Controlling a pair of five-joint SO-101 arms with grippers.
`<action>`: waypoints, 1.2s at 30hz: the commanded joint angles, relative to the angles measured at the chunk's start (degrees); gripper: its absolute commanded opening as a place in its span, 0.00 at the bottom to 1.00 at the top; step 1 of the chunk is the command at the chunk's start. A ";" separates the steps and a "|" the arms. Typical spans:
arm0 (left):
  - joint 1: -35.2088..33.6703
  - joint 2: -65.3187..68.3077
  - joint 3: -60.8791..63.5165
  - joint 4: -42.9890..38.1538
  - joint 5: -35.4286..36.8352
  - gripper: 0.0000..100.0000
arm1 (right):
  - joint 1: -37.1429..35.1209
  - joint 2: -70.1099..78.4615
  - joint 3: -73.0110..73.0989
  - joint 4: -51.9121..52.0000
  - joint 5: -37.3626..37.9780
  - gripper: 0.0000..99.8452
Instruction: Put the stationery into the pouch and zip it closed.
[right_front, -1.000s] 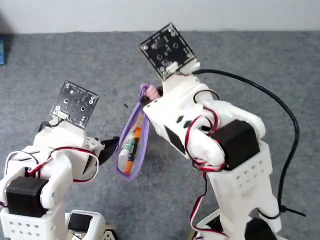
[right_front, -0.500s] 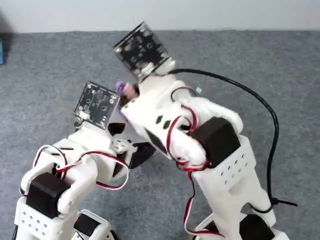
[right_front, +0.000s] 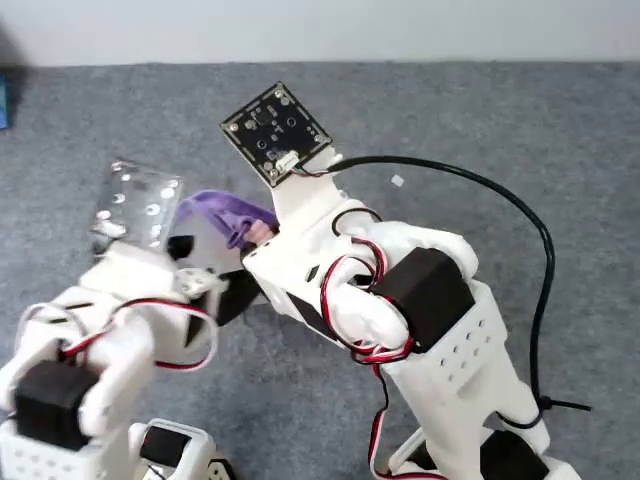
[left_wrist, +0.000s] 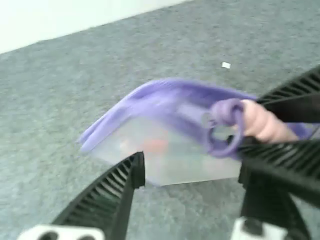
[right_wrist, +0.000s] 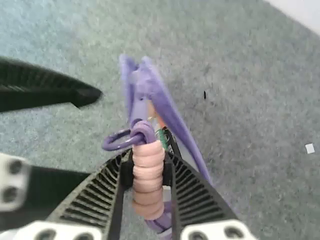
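Right gripper (right_wrist: 148, 161) was clenched on the pink zipper pull (right_wrist: 147, 182) of the purple pouch (right_front: 215, 208), left of the tabletop's middle. Left gripper (left_wrist: 190, 169) was released, jaws spread before the pouch. Within 1 second the gaping mouth had narrowed (stationery (right_wrist: 159, 131) inside).

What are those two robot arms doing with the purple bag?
The right gripper is shut on the pink zipper pull of the purple pouch and holds the pouch by it, over the grey table. The left gripper is open close by. Something orange shows inside the pouch. Whether the zip is fully closed is hard to tell.
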 joint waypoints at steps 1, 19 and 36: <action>-0.79 -0.18 -4.26 3.08 -2.99 0.30 | -0.75 -1.63 -0.26 0.66 -0.53 0.01; -16.70 -0.18 -5.32 4.66 -16.53 0.30 | -0.75 -1.54 7.12 -10.24 2.02 0.01; -6.51 0.35 17.27 -3.69 6.24 0.30 | -0.84 0.57 6.77 -20.88 3.25 0.01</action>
